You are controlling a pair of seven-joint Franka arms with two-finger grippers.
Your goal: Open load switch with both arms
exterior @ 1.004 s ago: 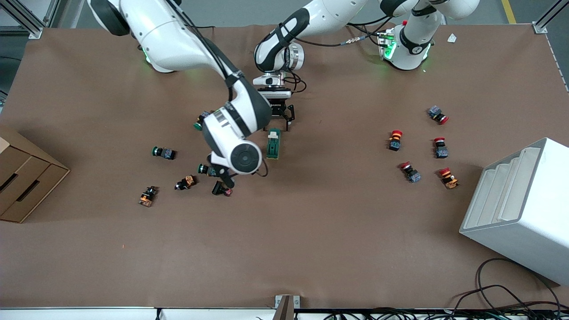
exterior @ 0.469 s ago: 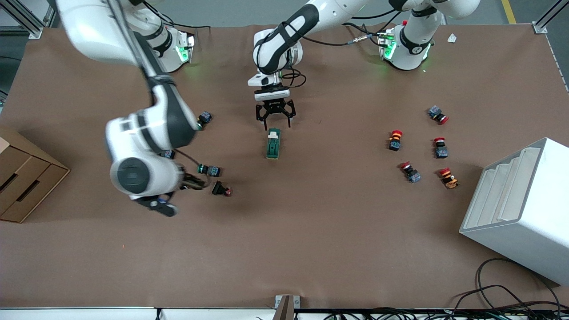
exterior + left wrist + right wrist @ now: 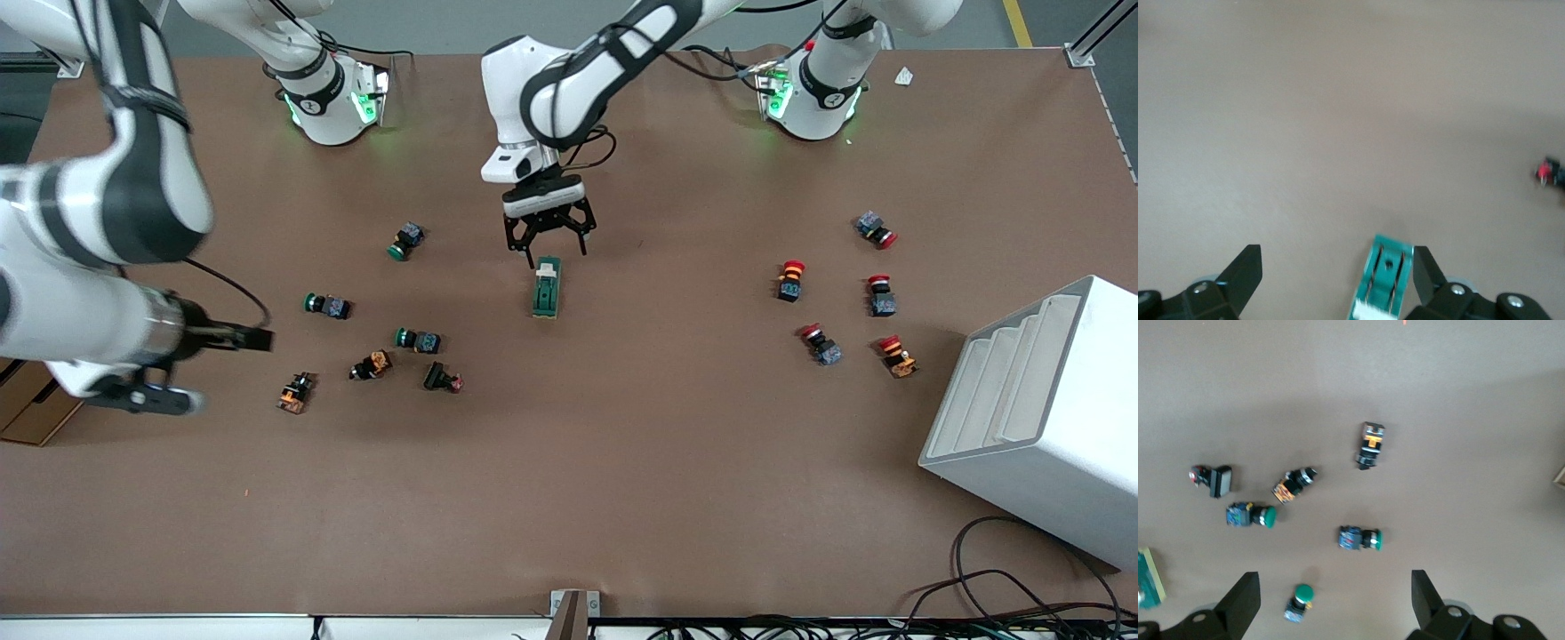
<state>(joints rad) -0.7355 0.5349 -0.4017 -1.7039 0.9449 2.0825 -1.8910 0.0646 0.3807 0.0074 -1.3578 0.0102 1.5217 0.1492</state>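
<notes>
The load switch (image 3: 547,290) is a dark-green block lying mid-table, its white toggle end pointing toward the arms' bases. My left gripper (image 3: 547,238) hangs open well above the table. In the left wrist view the load switch (image 3: 1386,277) lies between the spread fingers, with no contact visible. My right gripper (image 3: 251,339) is open and holds nothing, raised high toward the right arm's end of the table. The right wrist view shows its gripper (image 3: 1335,600) over scattered buttons, with the load switch (image 3: 1149,588) at the frame edge.
Green-capped and orange push buttons (image 3: 418,340) lie scattered between the switch and the right arm's end. Red-capped buttons (image 3: 834,302) cluster toward the left arm's end, beside a white rack (image 3: 1040,418). A cardboard box (image 3: 36,418) sits partly hidden under the right arm. Cables (image 3: 1005,587) trail along the front edge.
The right arm swung away from beside the switch toward its own end of the table and rose. The left gripper, still open, rose well above the table.
</notes>
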